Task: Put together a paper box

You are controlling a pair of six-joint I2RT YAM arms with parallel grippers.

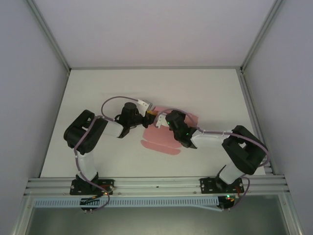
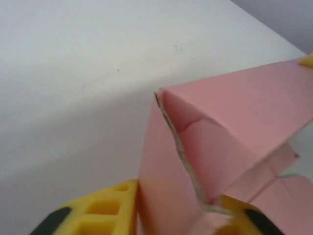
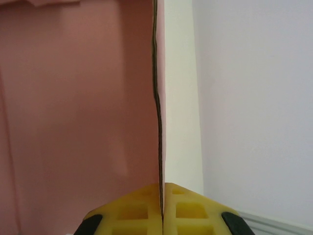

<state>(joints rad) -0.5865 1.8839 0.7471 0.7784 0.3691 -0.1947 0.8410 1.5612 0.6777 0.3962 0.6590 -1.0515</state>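
**Yellow pads gripping a pink paper box at mid-table**

Yellow pads (image 3: 132, 213) of the right gripper (image 3: 160, 211) are sitting closest to the right wrist camera. They are pressed together, with a thin panel of the paper box (image 3: 73, 98) running edge-on between them. That pink panel is standing upright and rising straight away from the fingertips. The white table (image 3: 178, 98) is showing just beside it, with a pale wall (image 3: 254, 98) beyond.

In the left wrist view, the left gripper (image 2: 171, 223) is straddling another raised part of the card. One yellow finger (image 2: 105, 213) is lying against the left face of a pink panel. The other is peeking out at the panel's right, under its rough cut edge. These fingers are standing noticeably apart, and it cannot be told whether they are actually squeezing the card. Past the fold, a second pink panel is sloping up to the right over bare table.

Seen from above, the two grippers are meeting near the middle of the table, fingertips close together, over the far part of the pink sheet. The left arm is reaching in from the left and the right arm from the right. The rest of the sheet is lying flat, stretching toward the arm bases and ending in a rounded edge. A metal rail (image 1: 156, 183) is carrying both bases along the near side.
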